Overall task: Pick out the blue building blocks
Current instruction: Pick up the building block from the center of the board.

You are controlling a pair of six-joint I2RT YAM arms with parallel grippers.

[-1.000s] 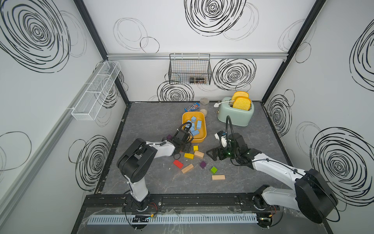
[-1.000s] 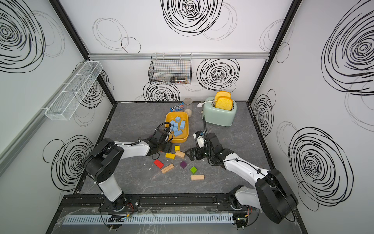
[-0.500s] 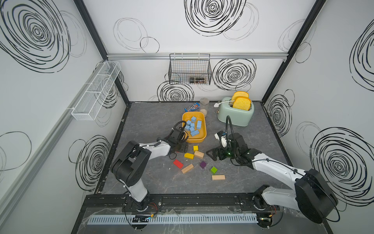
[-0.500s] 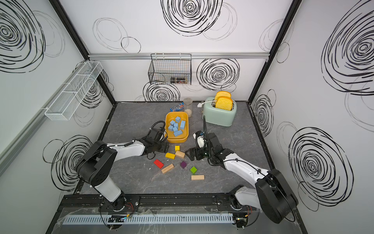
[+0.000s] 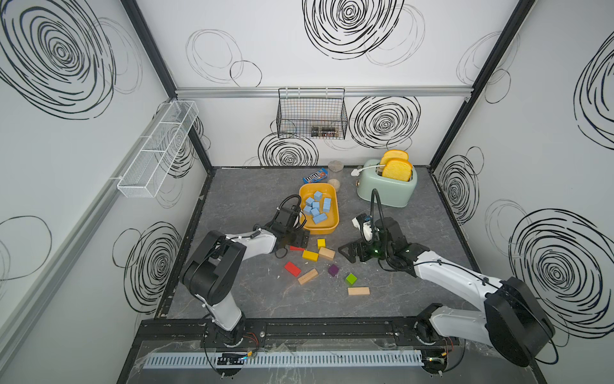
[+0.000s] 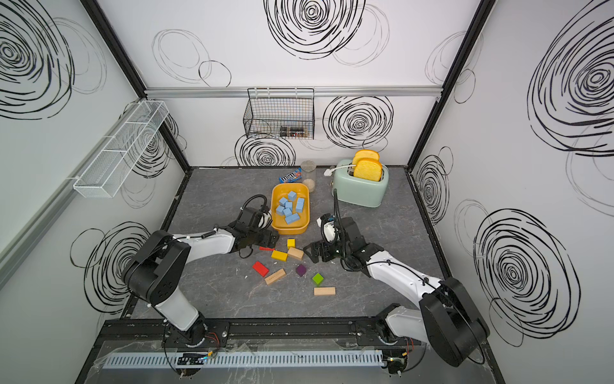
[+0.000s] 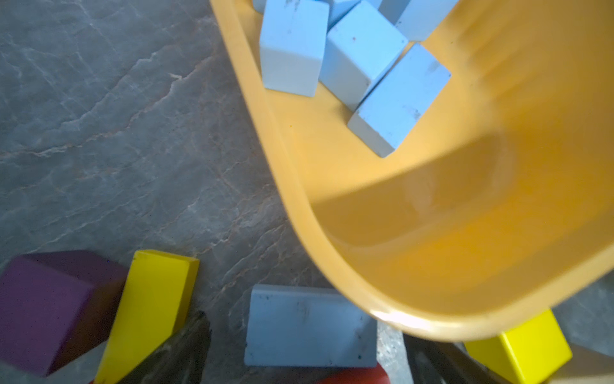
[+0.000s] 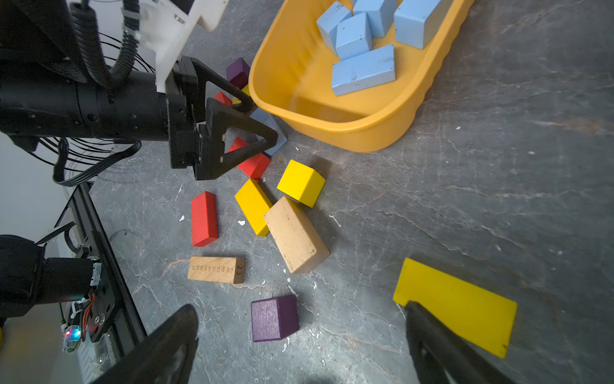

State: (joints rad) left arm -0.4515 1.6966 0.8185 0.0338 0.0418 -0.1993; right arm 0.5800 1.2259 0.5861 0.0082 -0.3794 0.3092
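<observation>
At near end of the yellow bin, just outside its wall, one blue brick lies on the counter w/ a corner tucked under the rim overhang. Rest of the blue blocks are piled inside the bin. No other blue shows among the loose red/yellow/purple/green/wood pcs, so prob. the last one to go. Left pincer sits low over that brick, jaws apart, one finger off each end, gaps visible both sides in left wrist view, so clamped on nothing. Right pincer is spread wide too, empty, hovering above a purple cube, apart from the bin. Handling guess: brick looks like solid painted wood, light, stiff, matte w/ scuffs so decent friction, no crush risk. Jaws line up w/ its long axis, so an end-to-end pinch looks like the ready option. Across the short width, pads mid-length on the long faces, would be steadier but needs a wrist turn. Snags: red block just beside it, yellow brick next to one finger, bin rim crowding the other, so little finger room and the bin may get nudged. Can't tell if the brick lies flat or is propped on the red one.
</observation>
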